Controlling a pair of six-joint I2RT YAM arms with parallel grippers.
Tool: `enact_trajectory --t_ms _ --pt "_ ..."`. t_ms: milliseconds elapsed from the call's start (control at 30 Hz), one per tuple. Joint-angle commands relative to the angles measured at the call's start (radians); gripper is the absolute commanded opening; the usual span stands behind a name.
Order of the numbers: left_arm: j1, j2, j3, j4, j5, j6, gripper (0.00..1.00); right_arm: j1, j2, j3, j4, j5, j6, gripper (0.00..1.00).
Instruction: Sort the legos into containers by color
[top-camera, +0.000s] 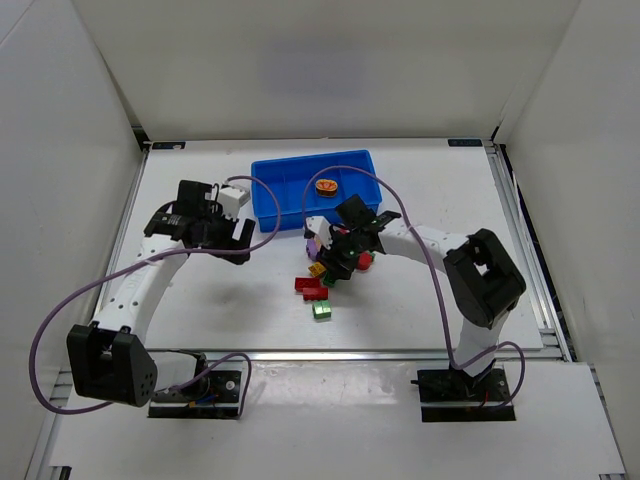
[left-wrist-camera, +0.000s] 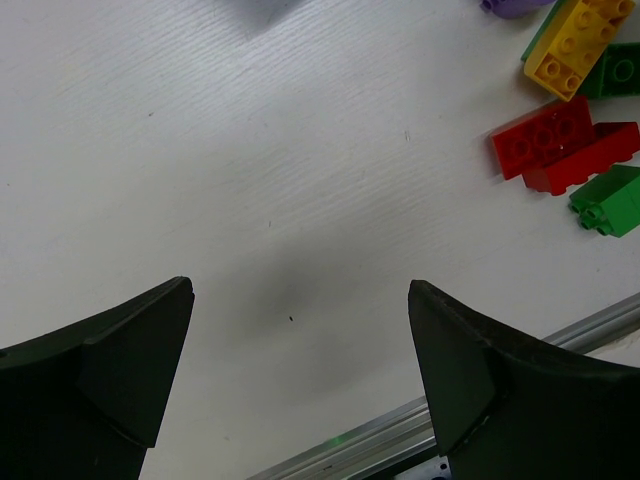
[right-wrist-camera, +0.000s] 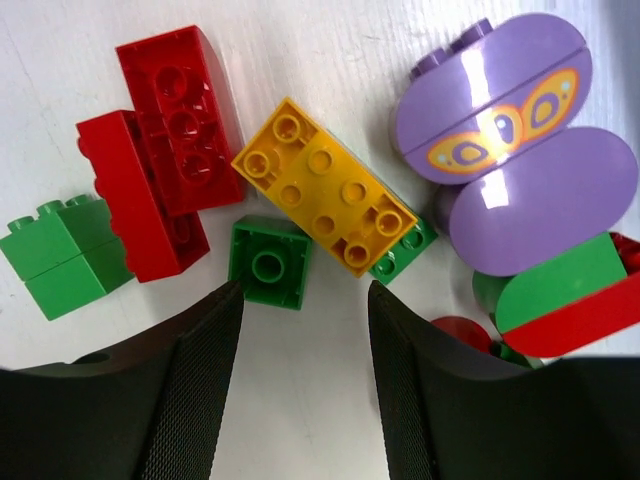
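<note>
Right gripper (right-wrist-camera: 305, 318) half spread, pinching nothing, poised just short of the small green brick (right-wrist-camera: 268, 263) in the legos (top-camera: 312, 287) pile near the blue tray (top-camera: 283, 172), likely lining up a pick. Left gripper (left-wrist-camera: 300, 300) spread wide over the table (left-wrist-camera: 250, 150), looks idle. Bricks under the purple ovals (right-wrist-camera: 510, 150) are covered and cut off; orange piece (top-camera: 326, 186) in the tray is too small to make out.

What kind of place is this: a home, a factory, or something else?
Probably a robot test bench in a lab: a white table closed in by plain white walls, a left arm and right arm bolted at its near edge, and toy bricks near a blue tray.
</note>
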Motion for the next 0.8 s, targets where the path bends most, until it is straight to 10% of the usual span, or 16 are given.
enact_trajectory --t_ms 0,767 --pt "0.008 -0.033 -0.016 0.002 -0.012 0.014 0.99 0.019 0.006 0.038 -0.017 -0.043 -0.027 0.57" --pt "0.008 0.01 -0.006 0.002 -0.027 0.011 0.99 0.062 0.03 -0.018 0.02 -0.011 -0.018 0.53"
